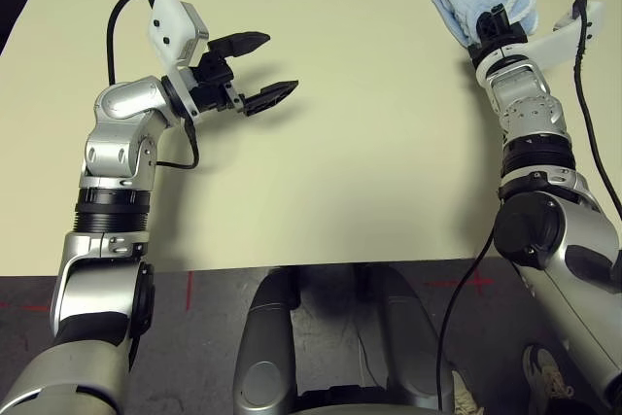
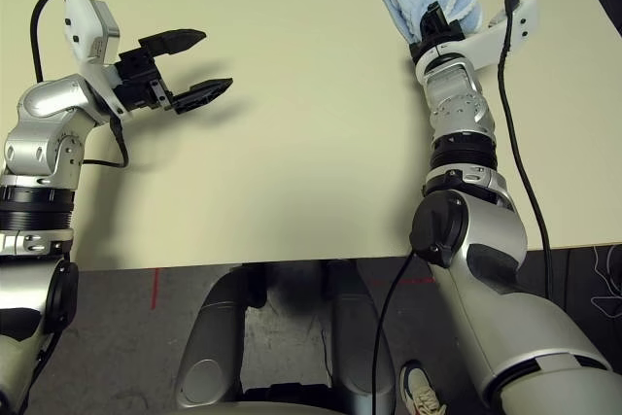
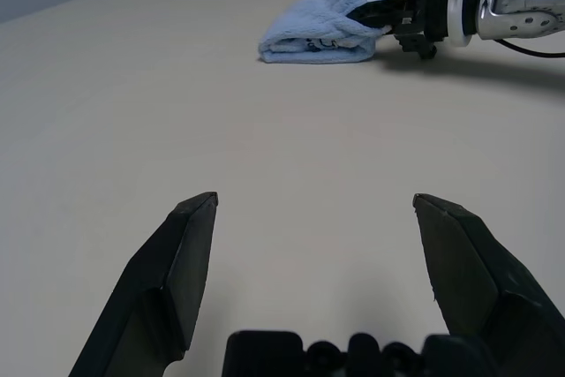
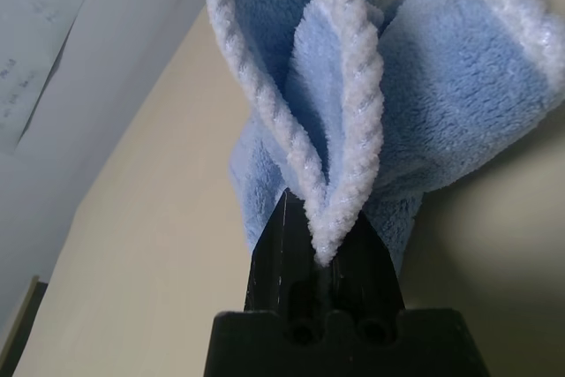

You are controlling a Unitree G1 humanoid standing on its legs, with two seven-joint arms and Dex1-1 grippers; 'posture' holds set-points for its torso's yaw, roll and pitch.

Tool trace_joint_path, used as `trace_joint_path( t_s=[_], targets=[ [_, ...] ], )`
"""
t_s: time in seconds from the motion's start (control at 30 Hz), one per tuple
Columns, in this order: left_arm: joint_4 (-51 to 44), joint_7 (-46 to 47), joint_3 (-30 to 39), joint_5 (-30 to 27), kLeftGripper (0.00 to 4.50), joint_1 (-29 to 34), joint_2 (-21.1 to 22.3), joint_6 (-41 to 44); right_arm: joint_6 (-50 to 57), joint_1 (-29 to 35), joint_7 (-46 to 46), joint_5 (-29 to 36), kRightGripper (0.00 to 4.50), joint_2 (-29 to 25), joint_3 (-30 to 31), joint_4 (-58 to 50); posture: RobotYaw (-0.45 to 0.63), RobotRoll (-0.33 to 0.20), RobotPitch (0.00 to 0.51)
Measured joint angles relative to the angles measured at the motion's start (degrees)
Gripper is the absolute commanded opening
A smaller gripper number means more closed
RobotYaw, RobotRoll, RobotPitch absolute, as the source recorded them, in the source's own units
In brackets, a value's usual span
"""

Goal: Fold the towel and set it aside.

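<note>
Towel (image 1: 478, 3) sits bunched at the counter's (image 1: 369, 162) far right, pinched in right hand (image 1: 494, 26); release might unfold it. Left hand (image 1: 255, 69) gapes wide.

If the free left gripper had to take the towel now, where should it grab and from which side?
Probably the folded edge of the towel facing the left gripper, approached low across the table from the robot's left. That edge lies thick and flat on the table, away from the raised corners pinched by the right gripper.
</note>
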Motion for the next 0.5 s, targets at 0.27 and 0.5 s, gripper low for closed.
trace_joint_path(
  t_s=[0.27,0.5],
  targets=[
    [1.7,-0.6,-0.3,0.6,4.5,-1.6,-0.2,-1.1,4.4,4.3,-1.5,1.8,2.47,1.3,0.6,-6.9,-0.01,0.0,0.316],
    [3.3,-1.1,-0.6,0.7,4.5,-2.0,-0.6,-1.9,13.9,12.0,-5.5,6.5,4.47,3.3,1.3,-22.8,-0.02,0.0,0.305]
  ],
)
